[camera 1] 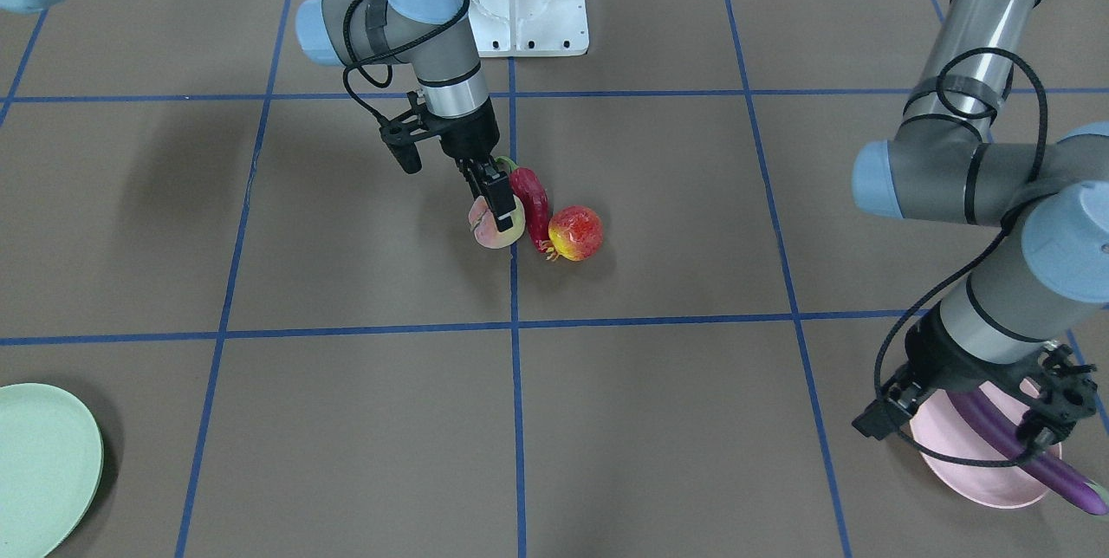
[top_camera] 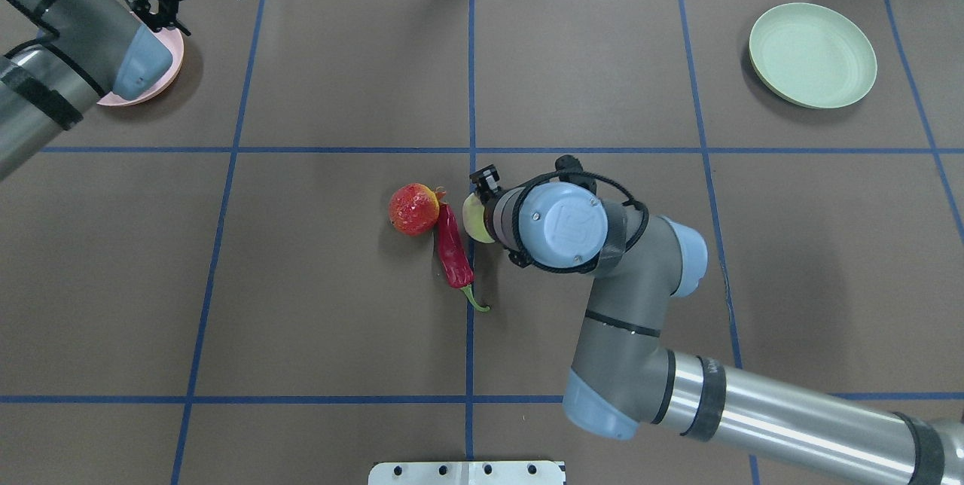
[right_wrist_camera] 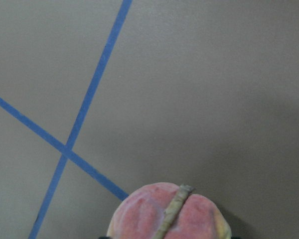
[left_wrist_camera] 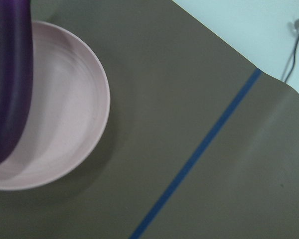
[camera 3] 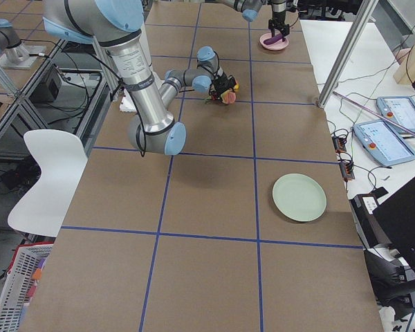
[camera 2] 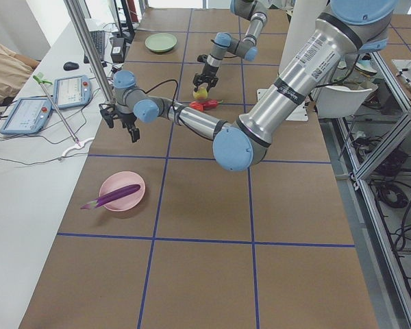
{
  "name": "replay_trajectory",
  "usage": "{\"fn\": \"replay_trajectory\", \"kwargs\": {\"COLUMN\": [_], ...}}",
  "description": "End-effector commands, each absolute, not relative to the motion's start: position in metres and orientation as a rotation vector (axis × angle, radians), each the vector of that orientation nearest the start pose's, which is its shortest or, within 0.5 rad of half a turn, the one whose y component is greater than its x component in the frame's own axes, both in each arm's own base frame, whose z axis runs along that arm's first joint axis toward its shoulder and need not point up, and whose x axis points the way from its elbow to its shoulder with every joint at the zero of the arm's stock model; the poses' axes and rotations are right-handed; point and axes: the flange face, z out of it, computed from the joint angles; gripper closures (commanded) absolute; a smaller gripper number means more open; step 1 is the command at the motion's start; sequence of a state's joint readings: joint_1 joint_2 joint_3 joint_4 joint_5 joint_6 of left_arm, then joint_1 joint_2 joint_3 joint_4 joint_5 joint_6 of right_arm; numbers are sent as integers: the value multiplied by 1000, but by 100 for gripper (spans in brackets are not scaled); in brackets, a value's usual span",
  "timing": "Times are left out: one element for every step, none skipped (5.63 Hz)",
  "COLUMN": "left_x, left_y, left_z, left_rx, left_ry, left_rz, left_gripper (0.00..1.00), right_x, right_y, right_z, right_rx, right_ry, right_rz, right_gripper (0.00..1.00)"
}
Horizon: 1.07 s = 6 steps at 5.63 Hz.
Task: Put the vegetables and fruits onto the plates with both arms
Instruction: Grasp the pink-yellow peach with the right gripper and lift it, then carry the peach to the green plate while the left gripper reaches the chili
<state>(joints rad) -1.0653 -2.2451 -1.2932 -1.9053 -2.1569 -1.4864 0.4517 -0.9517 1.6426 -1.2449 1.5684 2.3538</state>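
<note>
Right gripper (camera 1: 496,210) clenched on the pale yellow-pink round peach (camera 1: 492,234) at centre; round mint green plate (top_camera: 813,56) waits far right, nearer this arm. Left gripper (camera 2: 122,127) hangs spread, empty, above the round pale pink plate (camera 2: 123,206).

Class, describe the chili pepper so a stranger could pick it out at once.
At the centre of the brown, blue-taped table, three items cluster. The dark red chili pepper with its green stem lies between the round pale peach and the round red-and-yellow pomegranate; it is the only long, slim one of the three.
</note>
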Motion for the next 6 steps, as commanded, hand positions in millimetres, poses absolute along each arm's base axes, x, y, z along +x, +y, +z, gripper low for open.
{"fn": "replay_trajectory", "kwargs": {"left_x": [367,407,474,535,569,587], "left_y": [-618,-583,-525,-465,-431,-427], "left_z": [256,214,158,108,112,124], "left_rx": [-172,-222,-224,-181,-158,-164], "left_ry": [1036,1062,936,805,784,762], "left_rz": [-704,-728,-743,-695,-651,-642], "left_gripper": [0,0,0,0,0,0], "right_x": [-449,-389,-345,-303,-273,-254], "right_y": [-509,-553,-594,-631,-656,-672], "right_z": [253,289,321,353,382,411], "right_rx": [-136,-64,0,60,93,103], "right_ry": [-1026,-952,-856,-786,-727,-672], "right_rz": [1051,975,921,887,870,844], "right_gripper": [100,100,100,100,100,100]}}
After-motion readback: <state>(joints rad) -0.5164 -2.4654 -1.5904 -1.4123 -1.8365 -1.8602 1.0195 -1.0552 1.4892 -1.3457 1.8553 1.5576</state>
